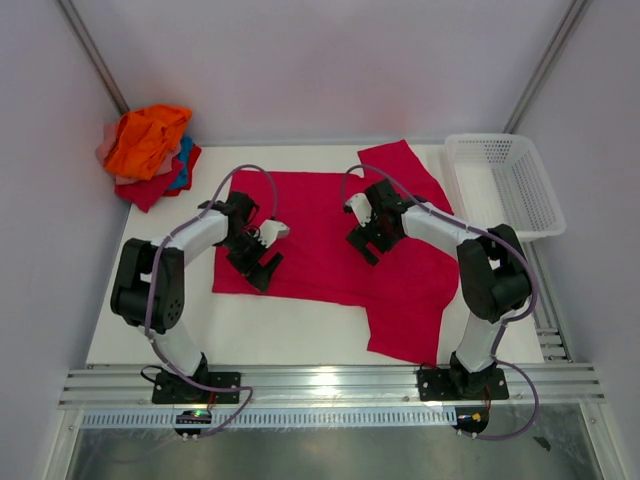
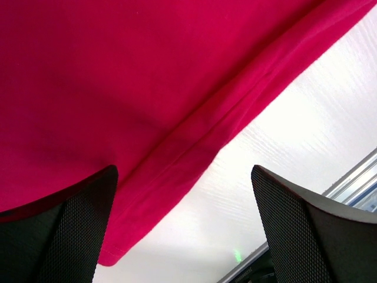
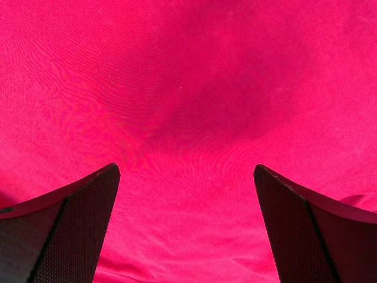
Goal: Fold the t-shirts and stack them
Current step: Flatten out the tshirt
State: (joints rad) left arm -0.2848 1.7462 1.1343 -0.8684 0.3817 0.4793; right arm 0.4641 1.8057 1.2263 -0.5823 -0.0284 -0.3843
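The left gripper (image 1: 256,262) is wide open and holds nothing. Right under it is the edge of the crimson t-shirt (image 1: 312,205), and the white table (image 2: 283,153) shows just past that edge. The right gripper (image 1: 364,243) is wide open too, with nothing in it. Under it there is only red cloth. The shirt lies spread flat below both. The other t-shirts (image 1: 150,148) sit in a heap, well apart from the left gripper, off to its left.
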